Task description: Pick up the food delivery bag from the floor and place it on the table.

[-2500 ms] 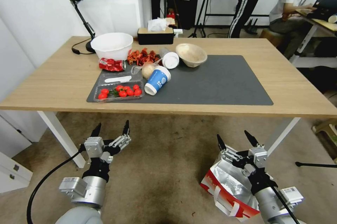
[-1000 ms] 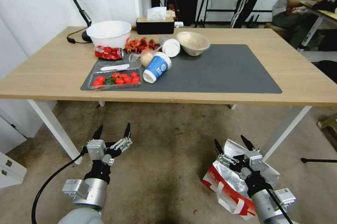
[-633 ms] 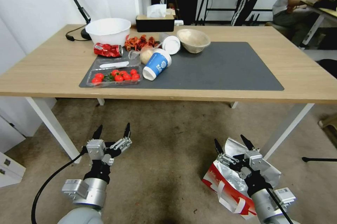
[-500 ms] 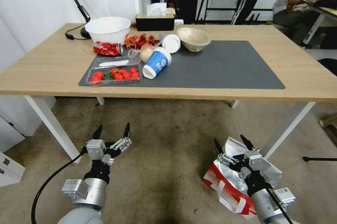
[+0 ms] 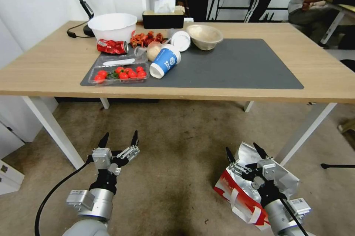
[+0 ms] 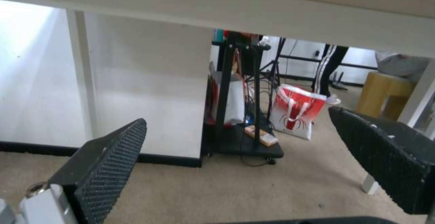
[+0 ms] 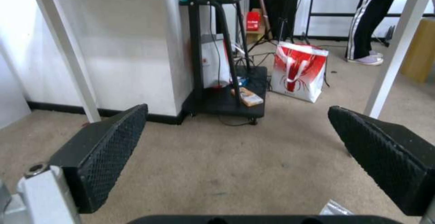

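We find the bag (image 5: 247, 188) on the floor (image 5: 177, 154), standing upright beside the table's near right leg, foil mouth open, white straps trailing toward us. Nothing lifted yet; we judge the whole task undone.

Right gripper (image 5: 244, 154) hangs over the bag's open mouth, fingers spread wide, holding nothing. Whether it touches the foil we cannot tell. Left gripper (image 5: 119, 139) hovers over bare floor well left of the bag, also spread and empty.

Table (image 5: 325, 77) stands ahead of us. Its mat (image 5: 240, 66) is bare on the right half; a cup (image 5: 164, 62), bowls and a tomato tray (image 5: 120, 74) crowd the left.

What remains, as we judge it: seize strap or rim, raise, carry to the tabletop, release.
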You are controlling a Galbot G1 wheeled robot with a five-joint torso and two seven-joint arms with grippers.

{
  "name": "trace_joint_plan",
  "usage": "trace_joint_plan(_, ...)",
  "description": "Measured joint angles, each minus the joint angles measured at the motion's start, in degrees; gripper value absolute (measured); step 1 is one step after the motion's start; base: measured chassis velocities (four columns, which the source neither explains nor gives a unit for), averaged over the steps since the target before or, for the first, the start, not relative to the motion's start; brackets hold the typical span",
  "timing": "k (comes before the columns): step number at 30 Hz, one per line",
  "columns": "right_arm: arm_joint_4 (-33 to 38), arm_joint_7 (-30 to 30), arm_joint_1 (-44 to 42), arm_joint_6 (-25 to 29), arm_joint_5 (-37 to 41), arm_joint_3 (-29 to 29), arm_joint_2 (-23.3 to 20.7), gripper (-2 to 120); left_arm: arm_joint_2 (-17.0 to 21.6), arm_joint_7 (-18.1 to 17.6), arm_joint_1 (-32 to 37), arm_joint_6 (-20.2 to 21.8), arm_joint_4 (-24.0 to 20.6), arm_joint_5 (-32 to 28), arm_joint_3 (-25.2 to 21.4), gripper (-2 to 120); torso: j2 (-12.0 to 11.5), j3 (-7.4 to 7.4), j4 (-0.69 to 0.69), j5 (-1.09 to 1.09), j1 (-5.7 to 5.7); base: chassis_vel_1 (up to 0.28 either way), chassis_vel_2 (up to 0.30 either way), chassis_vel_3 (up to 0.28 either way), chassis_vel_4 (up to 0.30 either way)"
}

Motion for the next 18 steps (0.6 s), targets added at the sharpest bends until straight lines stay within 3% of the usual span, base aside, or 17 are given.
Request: trace_joint_plan(18, -0.33, -0.11, -0.08, 0.11, -0.70, 0.01, -0.04, 100, 0.20, -0.01, -0.28, -0.08, 0.56, -0.04, 0.21, 100, -4.43, -2.84, 0.00, 0.00, -1.56, 0.000, 0.000, 0.000, 0.000)
